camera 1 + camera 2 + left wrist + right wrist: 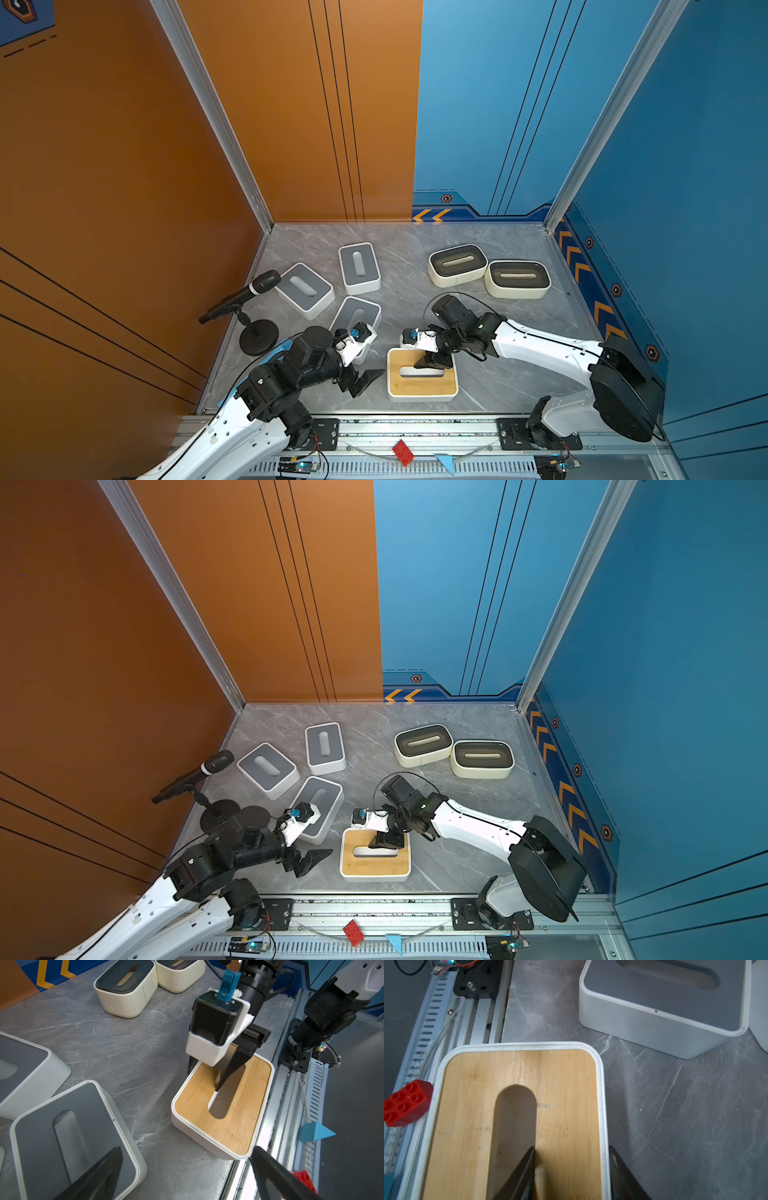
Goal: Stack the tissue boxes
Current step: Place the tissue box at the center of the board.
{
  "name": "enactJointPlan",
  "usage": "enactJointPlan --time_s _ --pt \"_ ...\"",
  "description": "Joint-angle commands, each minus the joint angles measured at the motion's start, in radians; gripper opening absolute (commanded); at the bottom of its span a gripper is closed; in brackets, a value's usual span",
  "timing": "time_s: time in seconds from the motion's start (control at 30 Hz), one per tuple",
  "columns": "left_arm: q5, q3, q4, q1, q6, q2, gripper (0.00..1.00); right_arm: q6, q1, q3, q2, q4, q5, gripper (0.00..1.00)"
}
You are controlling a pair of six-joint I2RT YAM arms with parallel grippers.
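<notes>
The white tissue box with a bamboo top (pixel 409 388) (pixel 365 864) (pixel 471 1115) is near the table's front edge. My right gripper (pixel 432 362) (pixel 571 1149) is shut on it, one finger inside the oval slot and the other outside the far wall. My left gripper (pixel 361 380) (pixel 187 1149) hangs open just left of that box with nothing in it. Three white boxes with grey tops (pixel 304 289) (pixel 359 268) (pixel 357 318) lie at the left. Two cream boxes with dark tops (pixel 457 265) (pixel 517 278) stand side by side at the back right.
A black microphone (pixel 245 295) on a round stand (pixel 258 336) stands at the table's left edge. A metal rail (pixel 415 428) runs along the front, with a red brick (pixel 403 451) and a blue wedge (pixel 444 462) below it. Walls close in the left, back and right.
</notes>
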Motion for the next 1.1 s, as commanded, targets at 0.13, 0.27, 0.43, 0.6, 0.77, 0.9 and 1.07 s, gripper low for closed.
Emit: enactJointPlan --time_s 0.13,0.27,0.43,0.6,0.77,0.9,1.07 --pt "0.023 -0.017 -0.007 -0.003 0.01 -0.002 0.98 0.008 0.025 0.041 0.044 0.006 0.031 0.13" --pt "0.02 -0.018 -0.006 -0.004 0.01 -0.001 0.98 0.013 0.026 0.042 0.052 0.015 0.039 0.13" --pt "0.021 -0.018 -0.005 -0.004 0.01 0.0 0.98 0.022 0.028 0.033 0.06 0.039 0.031 0.13" --pt "0.02 -0.018 -0.004 -0.005 0.01 0.0 0.98 0.046 0.019 0.028 0.071 0.068 0.016 0.13" --pt "0.02 -0.018 -0.005 -0.005 0.01 0.001 0.98 0.051 0.011 0.024 0.078 0.076 0.005 0.13" --pt "0.02 -0.017 -0.005 -0.005 0.01 0.001 0.98 0.051 0.01 0.028 0.084 0.079 0.001 0.13" --pt "0.02 -0.02 -0.003 -0.005 0.01 0.001 0.98 0.048 0.008 0.031 0.103 0.079 0.001 0.13"
